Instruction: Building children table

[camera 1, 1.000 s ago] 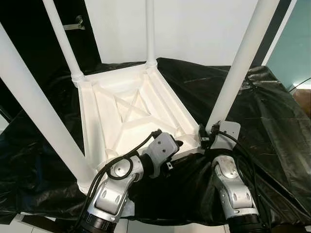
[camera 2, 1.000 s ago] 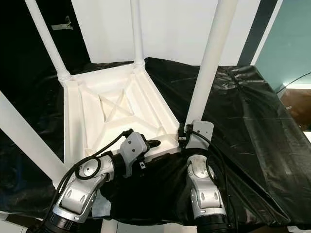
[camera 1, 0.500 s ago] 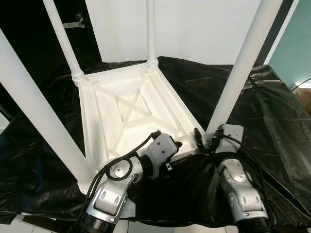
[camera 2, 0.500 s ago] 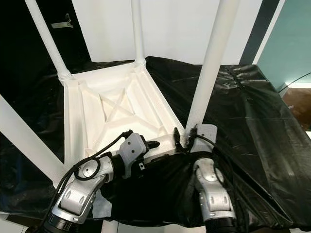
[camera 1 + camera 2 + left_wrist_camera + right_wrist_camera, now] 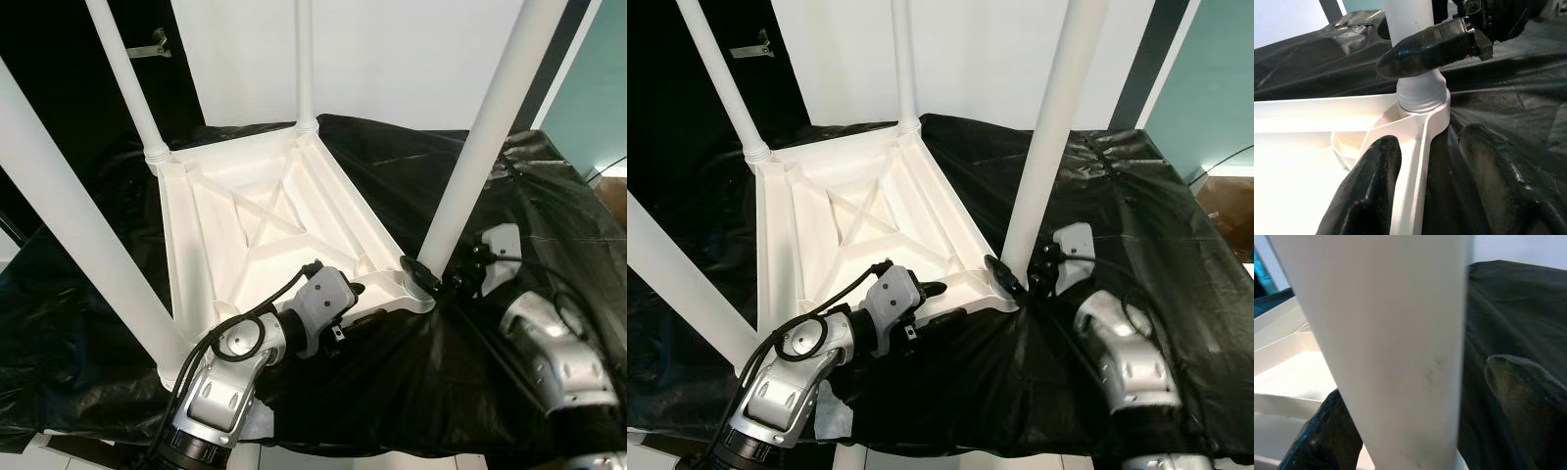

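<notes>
Black plastic sheeting (image 5: 549, 196) underlies the upturned white children's table (image 5: 265, 235); my right pincer (image 5: 1014, 282) is open around its near leg (image 5: 470, 166), left pincer (image 5: 358, 294) straddles the frame rim.

The centre of the frame is blocked by the upturned table (image 5: 274, 230) and its four legs (image 5: 480, 137). Open black sheeting (image 5: 549, 215) is left free at the right.
</notes>
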You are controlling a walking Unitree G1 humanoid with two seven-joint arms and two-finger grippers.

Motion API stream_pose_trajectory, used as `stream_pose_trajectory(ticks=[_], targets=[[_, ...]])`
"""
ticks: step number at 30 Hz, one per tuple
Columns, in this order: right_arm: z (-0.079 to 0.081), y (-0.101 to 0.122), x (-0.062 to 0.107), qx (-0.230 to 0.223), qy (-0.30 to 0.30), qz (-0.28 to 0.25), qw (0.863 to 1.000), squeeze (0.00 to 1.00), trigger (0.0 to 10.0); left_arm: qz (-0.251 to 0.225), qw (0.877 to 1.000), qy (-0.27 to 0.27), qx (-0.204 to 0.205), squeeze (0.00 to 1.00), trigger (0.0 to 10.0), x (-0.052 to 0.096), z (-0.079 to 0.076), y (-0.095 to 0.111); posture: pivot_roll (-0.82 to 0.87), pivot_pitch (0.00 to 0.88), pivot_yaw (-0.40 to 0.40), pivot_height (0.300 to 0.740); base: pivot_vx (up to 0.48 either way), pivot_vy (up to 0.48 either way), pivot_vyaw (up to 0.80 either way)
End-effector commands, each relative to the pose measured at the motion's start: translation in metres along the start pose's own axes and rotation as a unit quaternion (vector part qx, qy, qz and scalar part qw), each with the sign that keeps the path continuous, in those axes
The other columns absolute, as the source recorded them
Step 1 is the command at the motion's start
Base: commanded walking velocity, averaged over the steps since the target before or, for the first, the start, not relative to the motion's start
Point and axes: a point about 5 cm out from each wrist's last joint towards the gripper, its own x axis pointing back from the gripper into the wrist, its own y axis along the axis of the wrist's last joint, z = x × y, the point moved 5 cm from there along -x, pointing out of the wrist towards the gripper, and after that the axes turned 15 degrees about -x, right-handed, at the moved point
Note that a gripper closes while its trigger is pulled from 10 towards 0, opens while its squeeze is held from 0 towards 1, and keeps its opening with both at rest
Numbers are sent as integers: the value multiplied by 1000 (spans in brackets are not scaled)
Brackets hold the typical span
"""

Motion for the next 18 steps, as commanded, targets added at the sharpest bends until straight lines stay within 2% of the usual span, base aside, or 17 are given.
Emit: stream_pose_trajectory(ticks=[1,2,3,4,5,12,18], targets=[[5,-10,-2,-10,24,21,999,0,10000,11,1000,28,-6,0,10000,-1,6,-3,-54,0,13,740,0,0,0],[4,-12,-4,-4,32,29,999,0,10000,11,1000,28,-7,0,10000,-1,6,-3,-53,0,13,740,0,0,0],[3,-13,-6,1,38,36,999,0,4980,11,1000,28,-7,0,10000,-2,6,-3,-48,0,7,740,0,0,0],[2,-14,-7,4,43,42,998,0,4980,11,1000,28,-8,0,10000,-2,7,-3,-48,0,7,740,0,0,0],[3,-15,-9,3,51,46,998,0,0,11,999,29,-8,0,10000,-2,7,-2,-43,0,5,740,0,0,0],[0,-22,-8,11,57,64,996,0,0,12,999,33,-7,0,10000,-2,7,-3,-40,0,0,740,0,0,0],[-7,-25,-5,1,29,61,998,0,0,13,999,33,-2,0,10000,-1,3,-4,-46,0,-2,740,0,0,0]])
